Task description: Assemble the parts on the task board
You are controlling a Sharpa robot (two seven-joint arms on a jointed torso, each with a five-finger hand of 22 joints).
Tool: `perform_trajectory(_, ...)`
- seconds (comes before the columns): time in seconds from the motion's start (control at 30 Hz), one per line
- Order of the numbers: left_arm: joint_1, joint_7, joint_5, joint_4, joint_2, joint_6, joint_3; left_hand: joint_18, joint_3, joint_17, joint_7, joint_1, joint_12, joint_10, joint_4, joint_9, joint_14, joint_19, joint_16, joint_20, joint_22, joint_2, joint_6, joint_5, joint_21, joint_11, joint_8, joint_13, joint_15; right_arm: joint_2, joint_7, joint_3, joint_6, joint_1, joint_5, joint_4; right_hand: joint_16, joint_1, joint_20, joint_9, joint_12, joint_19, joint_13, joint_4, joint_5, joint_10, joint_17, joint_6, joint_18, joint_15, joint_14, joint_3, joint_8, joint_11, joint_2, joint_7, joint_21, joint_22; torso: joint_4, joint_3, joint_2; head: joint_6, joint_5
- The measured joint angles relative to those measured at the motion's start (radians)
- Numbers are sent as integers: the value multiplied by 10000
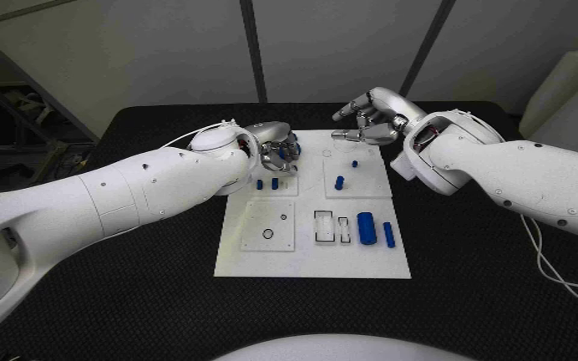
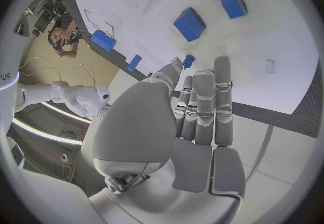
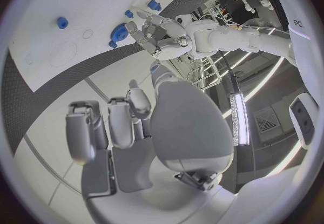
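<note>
— On the black table [image 1: 144, 294], dead centre, sits the task board [image 1: 313, 261], and most of the blue parts look unplaced to me. See the fat cylinder [image 1: 366, 228] and the thin rod [image 1: 389, 234] lying flat near the board's right edge, beside those empty rectangular outlines [image 1: 332, 226]?

— I see them. And farther back?

— A small peg [image 1: 338, 182] stands on the right rear panel, with a smaller one [image 1: 356, 163] behind it. On the left rear panel there are two short blocks [image 1: 266, 184], side by side. Whether they're seated in their proper places or only resting there, I can't tell.

— The near-left panel?

— A small dark ring [image 1: 266, 233] and a tiny hole, nothing blue in them.

— So what are the hands doing?

— The left hand [image 1: 277, 144] hangs over the board's far-left corner. From its wrist camera the fingers [image 2: 202, 110] lie straight and close together, pointing at the board, nothing between them; a small blue peg [image 2: 188, 61] sits just past the fingertips, apart from them. I'd call it released.

— And the other?

— The right hand [image 1: 376, 123] hovers beyond the board's far edge, fingers partly curled, nothing in them as far as I can see. Its own camera shows the fingers [image 3: 111, 127] bent loosely with gaps between them.

— Early days, then.

— I'd judge so: most of the assembling is left.
</note>
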Motion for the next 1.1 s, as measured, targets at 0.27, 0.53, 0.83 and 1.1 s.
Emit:
perform_trajectory(0.27, -8, -58, -219, -238, 170, 222, -9, -2, 122, 852, -40, 53, 49, 162, -122, -165, 235, 230, 977, 24, 446, 156, 184, 0, 491, -17, 47, -197, -13, 28, 1, 0, 1, 0, -3, -5, 0, 0, 0, 0, 0, 0, 0, 0, 0, 0, 0, 0, 1, 0, 0, 0, 0, 0, 0, 0, 0, 0, 1, 7, 1, -7, -14)
perform_trajectory(0.53, -35, -60, -307, -415, 326, 424, -18, -9, 307, 1870, -43, 118, 117, 322, -218, -320, 361, 501, 2108, 4, 1249, 303, 350, 0, 1272, -36, 117, -349, -37, 57, 1, 0, 2, 0, -6, -13, 0, 0, 0, 0, 0, 0, 0, 0, 0, 0, 0, 0, 0, 0, 0, 0, 0, 0, 0, 0, 0, 0, 5, 11, -6, -25, -23)
perform_trajectory(0.83, -35, -57, -350, -578, 441, 519, -7, -13, 374, 2179, -43, 78, 118, 322, -286, -419, 360, 673, 2436, 4, 1738, 343, 350, 0, 1724, -36, 117, -376, -36, 79, 1, 0, 4, 0, -10, -18, 0, 1, 0, 0, 0, 0, 1, -25, 0, 0, 0, 0, 0, 0, 0, 25, 0, 0, 0, 0, 0, -1, 8, 8, -8, -30, -19)
perform_trajectory(1.1, -32, -55, -369, -667, 510, 562, 0, -556, 596, 2365, -60, 98, 175, 573, -371, -499, 360, 781, 2710, -30, 2100, 439, 551, 0, 2079, -110, 117, -380, -36, 101, 1, 0, 4, -1, -13, -26, 0, 1, 0, 0, 0, 0, 1, -25, 0, 0, 0, 0, 0, 0, 0, 25, 0, 0, 0, 0, 0, -1, 10, 6, -9, -22, -41)
